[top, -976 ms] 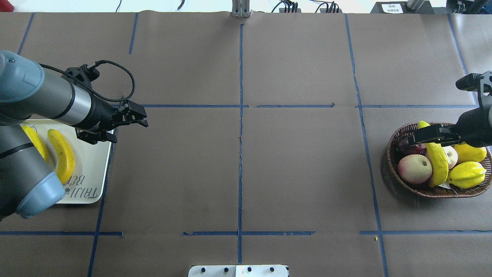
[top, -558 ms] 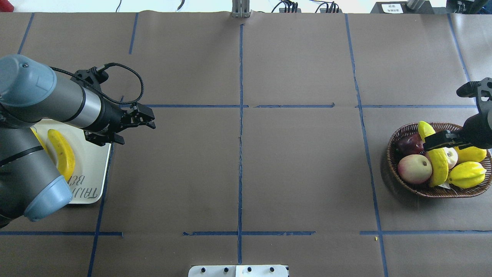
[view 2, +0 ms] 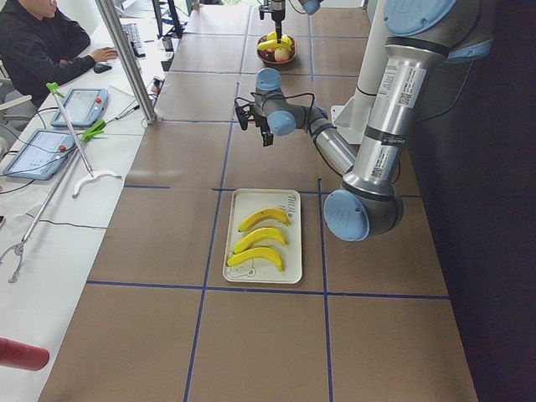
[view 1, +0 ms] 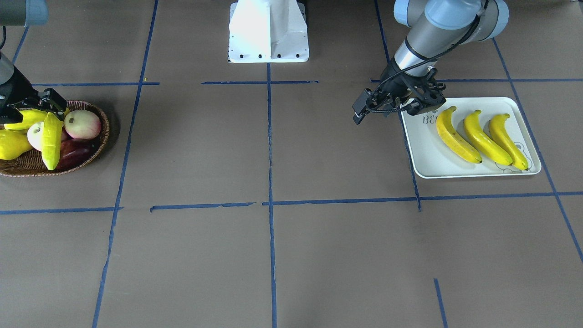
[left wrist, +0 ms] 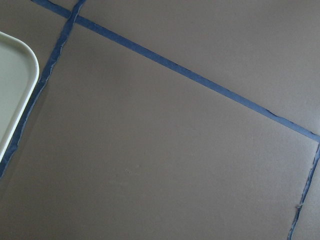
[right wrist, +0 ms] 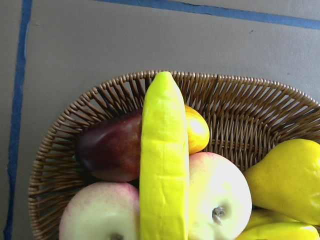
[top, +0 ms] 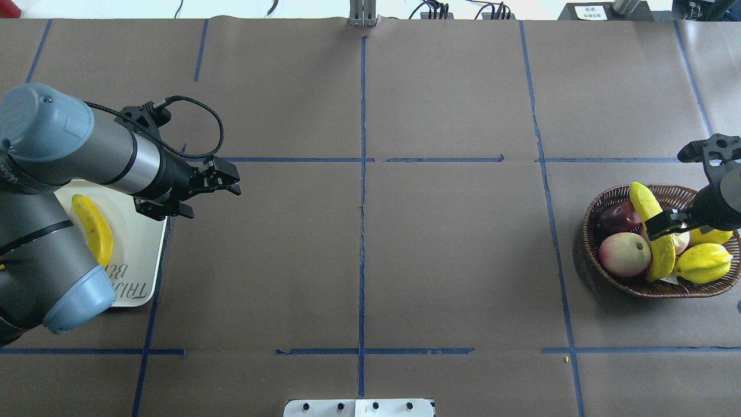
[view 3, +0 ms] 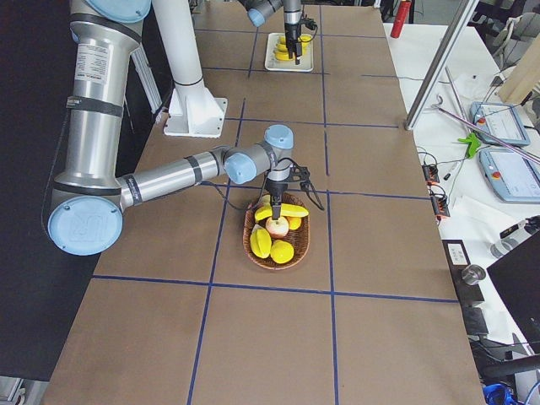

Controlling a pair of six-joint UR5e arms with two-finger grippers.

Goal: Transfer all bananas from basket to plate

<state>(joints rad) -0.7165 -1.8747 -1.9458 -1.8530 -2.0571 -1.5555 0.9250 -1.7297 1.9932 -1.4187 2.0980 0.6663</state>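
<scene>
Three yellow bananas [view 1: 457, 135] lie side by side on the white plate [view 1: 423, 152]. The overhead view shows only one of them [top: 92, 229] on the plate [top: 139, 255]; my arm hides the others. A greenish-yellow banana [top: 654, 243] lies across the fruit in the wicker basket [top: 593, 255] and fills the middle of the right wrist view [right wrist: 164, 165]. My right gripper [top: 666, 223] is low over this banana, its jaws apart on either side of it. My left gripper [top: 197, 194] is open and empty, above the table just beside the plate's edge [left wrist: 15, 85].
The basket [view 1: 104, 136] also holds pink-white apples [top: 624, 253], a dark red fruit [right wrist: 107, 150] and plump yellow fruits [top: 703, 263]. Blue tape lines cross the brown table. The white robot base [view 1: 268, 32] stands at the near edge. An operator [view 2: 38, 42] sits beyond the table's far side.
My left gripper has moved to the right, away from the plate. My right gripper has shifted right and toward the near side, along the basket's banana.
</scene>
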